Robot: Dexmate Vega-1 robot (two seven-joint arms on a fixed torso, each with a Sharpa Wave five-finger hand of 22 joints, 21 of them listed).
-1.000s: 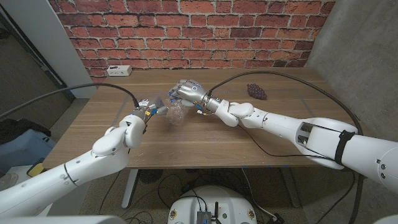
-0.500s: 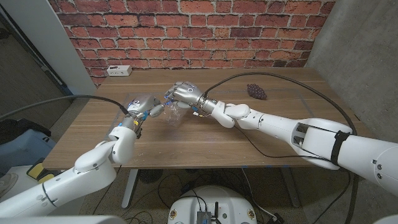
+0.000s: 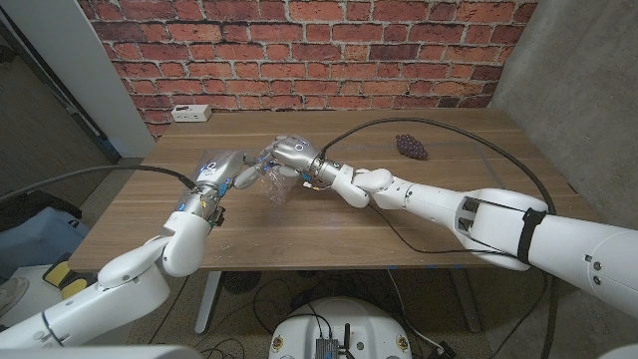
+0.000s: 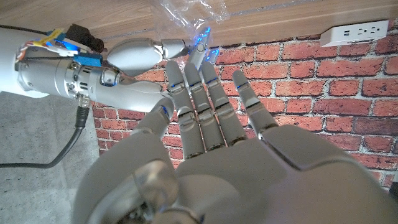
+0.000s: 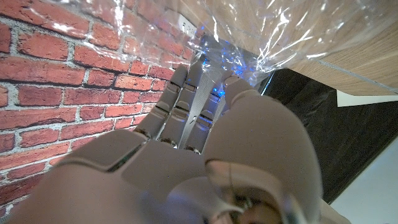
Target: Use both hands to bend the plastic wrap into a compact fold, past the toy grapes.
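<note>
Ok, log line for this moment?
phase: folding | plastic wrap: between hands | left hand: part open | right hand: touching wrap | toy grapes: untouched

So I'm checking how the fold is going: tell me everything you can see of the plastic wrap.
The plastic wrap is a clear, crinkled, glossy film, bunched into a loose wad rather than a tidy fold. It hangs above the wooden table, left of the middle, well left of the toy grapes. The right hand is on it from above; the left hand is at its left side, fingers extended toward it. Actual grip is unclear.

no legible txt, labels, nos.
</note>
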